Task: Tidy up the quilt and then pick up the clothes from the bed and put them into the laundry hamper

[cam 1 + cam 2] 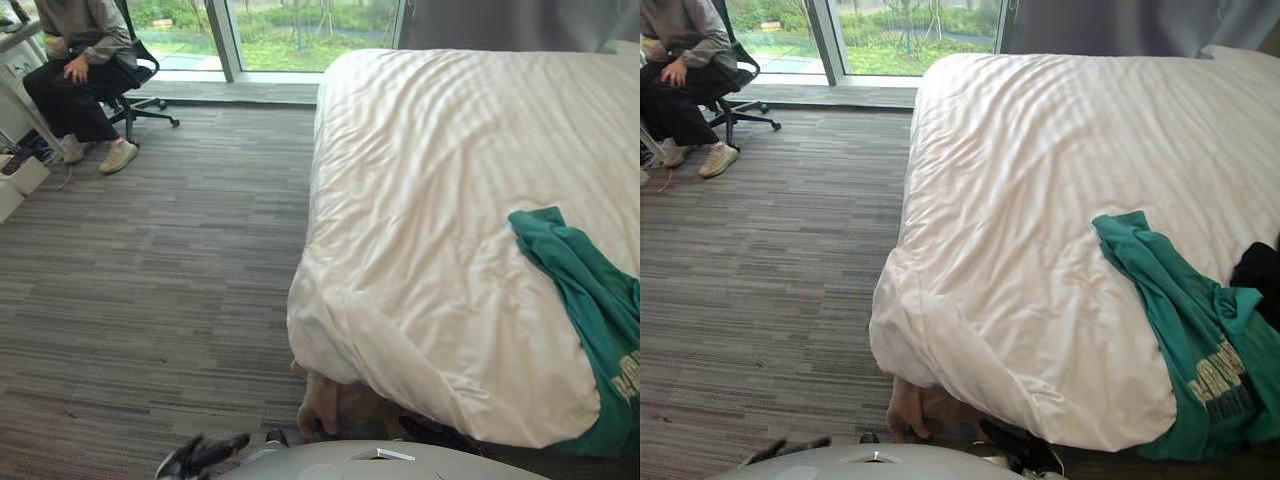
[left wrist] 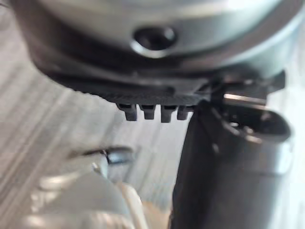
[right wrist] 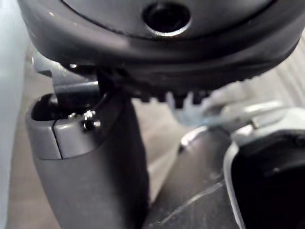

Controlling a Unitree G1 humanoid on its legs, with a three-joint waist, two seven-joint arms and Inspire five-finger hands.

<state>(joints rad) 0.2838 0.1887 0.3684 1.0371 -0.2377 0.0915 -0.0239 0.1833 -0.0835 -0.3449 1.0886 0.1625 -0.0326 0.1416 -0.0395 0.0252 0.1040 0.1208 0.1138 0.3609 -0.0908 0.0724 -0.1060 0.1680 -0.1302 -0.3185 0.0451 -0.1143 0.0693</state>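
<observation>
The white quilt [image 1: 440,200] is lying rumpled at the bed's near corner, the green garment [image 1: 590,310] is sprawling on its right side (not yet collected), and the left hand [image 1: 205,455], dangling loose-fingered and empty, with the right hand [image 3: 157,57], grip impossible to tell, should be pinching the hem and drawing it smooth.
</observation>
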